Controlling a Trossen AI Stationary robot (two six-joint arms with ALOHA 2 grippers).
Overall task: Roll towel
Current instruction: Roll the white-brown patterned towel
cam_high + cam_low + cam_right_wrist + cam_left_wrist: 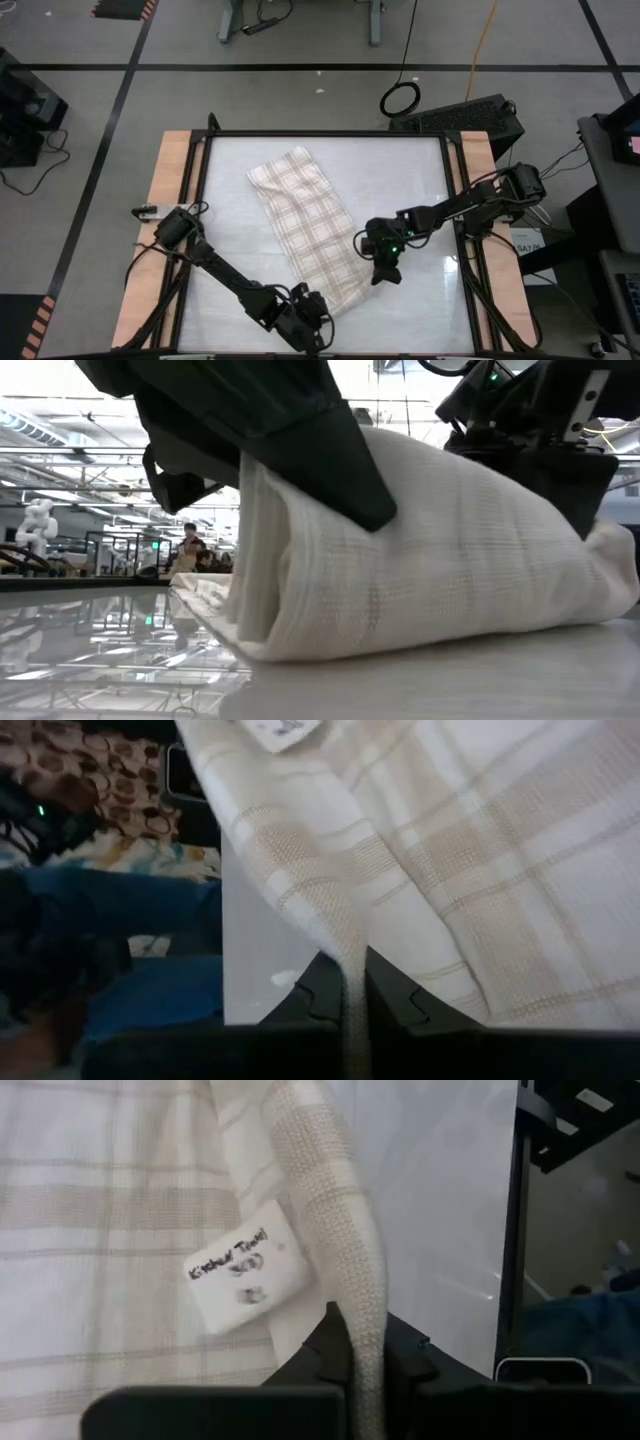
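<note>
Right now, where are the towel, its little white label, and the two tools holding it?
towel (308, 225): high view, middle of the plaid cloth.
label (245, 1268): left wrist view, the handwritten tag.
left tool (362, 1342): left wrist view, pinching the towel's edge.
right tool (352, 976): right wrist view, pinching the towel's edge.

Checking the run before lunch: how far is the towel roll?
Early stage. Done: both grippers have a hold on the plaid towel's near end, the left gripper and right gripper each pinching an edge. In hand: that end is lifted and curled over in the low view, the first fold of a roll. Left: most of the towel lies flat toward the far side, unrolled.
</note>
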